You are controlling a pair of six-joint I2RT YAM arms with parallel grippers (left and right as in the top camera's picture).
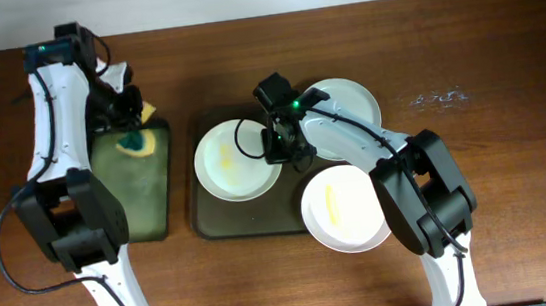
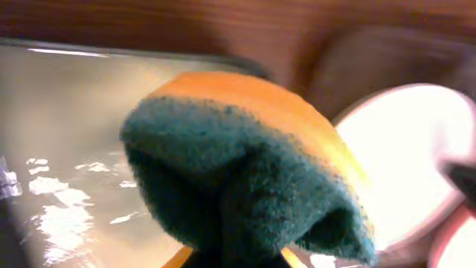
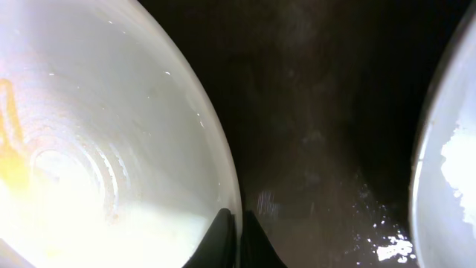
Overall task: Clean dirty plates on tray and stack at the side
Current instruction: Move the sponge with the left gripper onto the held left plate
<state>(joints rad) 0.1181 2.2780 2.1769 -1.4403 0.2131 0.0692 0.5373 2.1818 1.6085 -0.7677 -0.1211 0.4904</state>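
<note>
Clearly nothing is stacked yet: three plates (image 1: 344, 211) sit on the tray (image 1: 210, 224) mid-frame, two yellow-smeared. The left gripper (image 1: 133, 126) clenches a sponge (image 2: 245, 179) upper left; the right gripper (image 1: 288, 154) pinches the leftmost plate (image 1: 229, 162) by its rim.

Tight squeeze for my right pincer (image 3: 239, 237): just a thin strip of tray (image 3: 320, 112) between two plates (image 3: 111, 149) hemming it in.

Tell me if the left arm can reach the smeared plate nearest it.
Probably yes: the left pincer, holding the sponge, has only bare table and tray rim between it and the left plate. The right pincer sits at its far rim.
</note>
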